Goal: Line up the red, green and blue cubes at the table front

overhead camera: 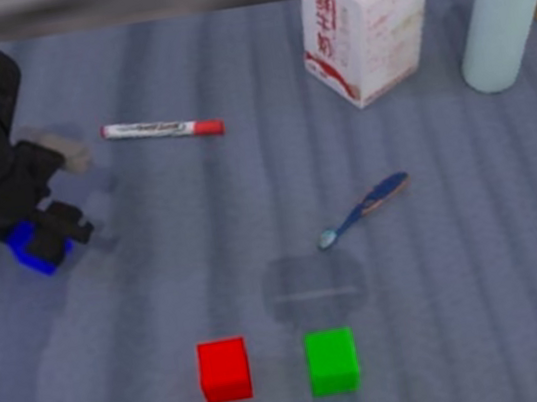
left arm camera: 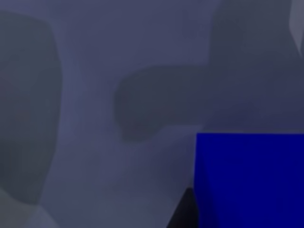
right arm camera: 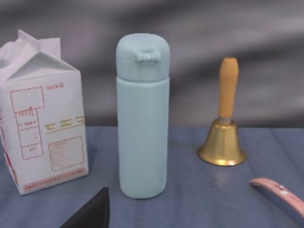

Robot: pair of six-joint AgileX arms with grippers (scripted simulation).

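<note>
My left gripper (overhead camera: pixel 50 239) sits at the table's (overhead camera: pixel 250 214) left side, fingers clamped, I think, on the blue cube (overhead camera: pixel 31 249). The red cube (overhead camera: pixel 224 370) and green cube (overhead camera: pixel 332 360) stand apart at the front. A slack grip could drop or twist blue in transit. Cubes have no long axis; blue looks skewed to the table edge.
</note>
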